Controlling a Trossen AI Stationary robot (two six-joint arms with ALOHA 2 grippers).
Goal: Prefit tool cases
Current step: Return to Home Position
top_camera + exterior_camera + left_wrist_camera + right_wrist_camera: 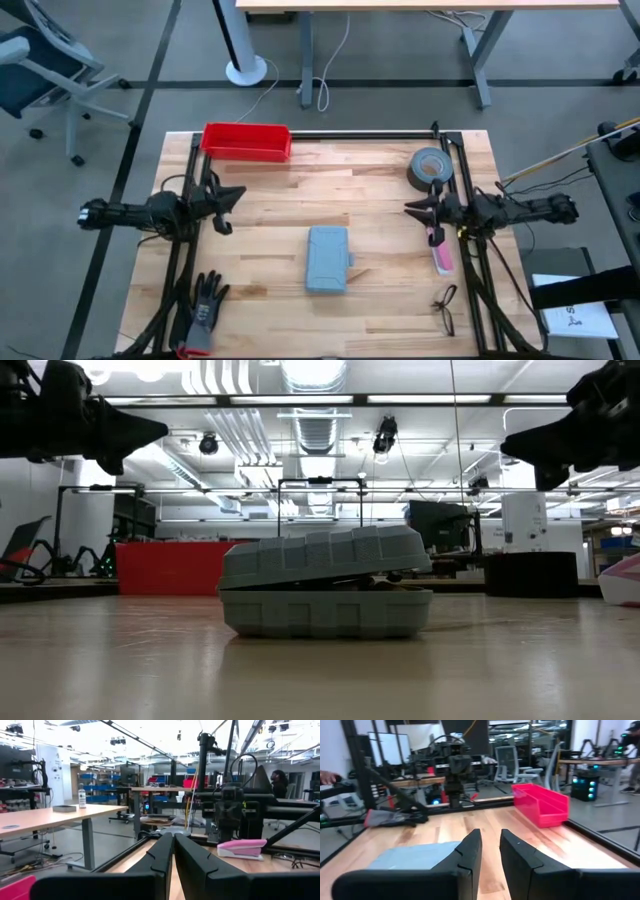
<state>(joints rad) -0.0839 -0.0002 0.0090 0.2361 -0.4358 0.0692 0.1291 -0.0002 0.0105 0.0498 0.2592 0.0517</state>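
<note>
The grey-blue tool case (327, 258) is lying flat on the wooden table (270, 215), near the middle and a little toward the front edge, well apart from both arms. In the low view its lid is sitting tilted on the base, with one side down and the other side raised, so a thin gap is showing and the case is not fully shut.

The left claw (174, 839) is hovering above the left side of the table, pointing inward, with its fingers (155, 857) meeting at the tips and holding nothing. The right claw (490, 837) is hovering above the right side, facing the left one across the table, with its fingers (470, 850) standing a narrow gap apart and gripping nothing.

A red bin (245, 142) is sitting at the far left corner, and a roll of dark tape (430, 167) at the far right. A pink stapler (440, 255) is lying just below the right claw, a pair of glasses (445, 308) near the front right, and a black glove (205, 312) at the front left.
</note>
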